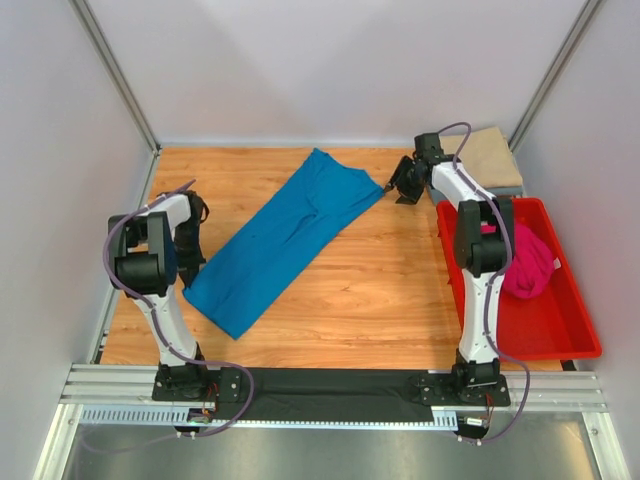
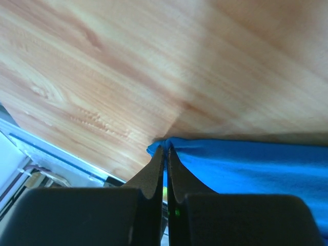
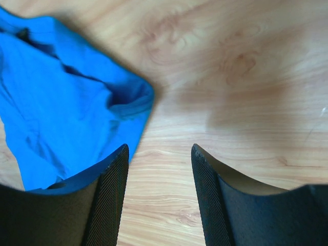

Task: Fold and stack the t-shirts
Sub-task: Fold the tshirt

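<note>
The bright blue t-shirt (image 1: 285, 240) lies as a long folded strip running diagonally across the wooden table, from near left to far middle. My left gripper (image 1: 192, 268) is at its near-left corner. In the left wrist view that gripper (image 2: 166, 148) is shut on a pinch of the blue cloth (image 2: 246, 164). My right gripper (image 1: 398, 187) hovers open just off the shirt's far right corner. In the right wrist view it (image 3: 159, 151) has only bare wood between its fingers, with the blue shirt (image 3: 61, 113) to the left. A magenta t-shirt (image 1: 528, 262) is bunched in the bin. A tan t-shirt (image 1: 492, 155) lies folded at the back right.
A red plastic bin (image 1: 560, 335) stands along the table's right edge, close to the right arm. White walls with metal posts enclose the table on three sides. A black mat and rails run along the near edge by the arm bases.
</note>
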`<state>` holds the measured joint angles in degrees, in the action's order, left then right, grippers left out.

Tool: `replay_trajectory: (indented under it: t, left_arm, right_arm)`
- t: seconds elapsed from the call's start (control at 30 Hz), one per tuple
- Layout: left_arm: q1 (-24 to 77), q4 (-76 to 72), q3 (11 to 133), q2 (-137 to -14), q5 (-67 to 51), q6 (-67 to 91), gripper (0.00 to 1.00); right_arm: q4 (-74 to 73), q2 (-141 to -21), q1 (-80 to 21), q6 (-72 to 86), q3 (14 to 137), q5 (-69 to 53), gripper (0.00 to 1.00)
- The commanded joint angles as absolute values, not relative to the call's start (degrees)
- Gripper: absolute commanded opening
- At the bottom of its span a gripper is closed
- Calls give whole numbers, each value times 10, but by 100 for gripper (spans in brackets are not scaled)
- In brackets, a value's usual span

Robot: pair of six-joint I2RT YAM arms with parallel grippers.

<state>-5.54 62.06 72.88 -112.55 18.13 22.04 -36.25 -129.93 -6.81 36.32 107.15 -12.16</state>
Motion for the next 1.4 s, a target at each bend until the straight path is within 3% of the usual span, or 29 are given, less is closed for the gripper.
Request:
replay_trajectory:
  t: [0.0, 0.2, 0.57, 0.6, 0.73, 0.8, 1.03, 1.23, 1.27, 1.3, 1.37]
  left_arm:
    - [-62, 637, 715, -1086, 191, 237, 0]
    - [-62, 643, 697, -1056, 130, 262, 2]
    - [-62, 661, 685, -1039, 137, 265, 3]
    - [-62, 664, 686, -1037, 137, 268, 5]
    - [-62, 688, 703, -1021, 135, 284, 33]
    - [-62, 697, 719, -1001, 99, 291, 41]
    - [-60, 699, 741, -947, 43, 265, 49]
    - [-56, 659, 715, -988, -39, 187, 49]
    - [-55, 651, 696, -997, -45, 179, 49]
    - [-54, 636, 688, -1001, -49, 175, 49]
    - [-52, 628, 676, -1012, -57, 173, 49]
  right_arm:
    - [-308, -1291, -75, 387, 1053, -145, 53]
    - [-280, -1340, -74, 388, 1099, -197, 50]
    - [-289, -1412, -73, 409, 1156, -189, 37]
    - [-287, -1415, -72, 410, 1158, -190, 29]
    - [-287, -1440, -72, 400, 1200, -194, 5]
    - [-287, -1463, -71, 391, 1251, -205, 0]
    - [-258, -1541, -58, 407, 1405, -243, 3]
    - [-236, -1528, -41, 444, 1382, -236, 10]
    - [-222, -1513, -42, 440, 1366, -244, 14]
    - [-207, -1502, -42, 441, 1349, -252, 32]
    - [-203, -1480, -43, 445, 1318, -264, 41]
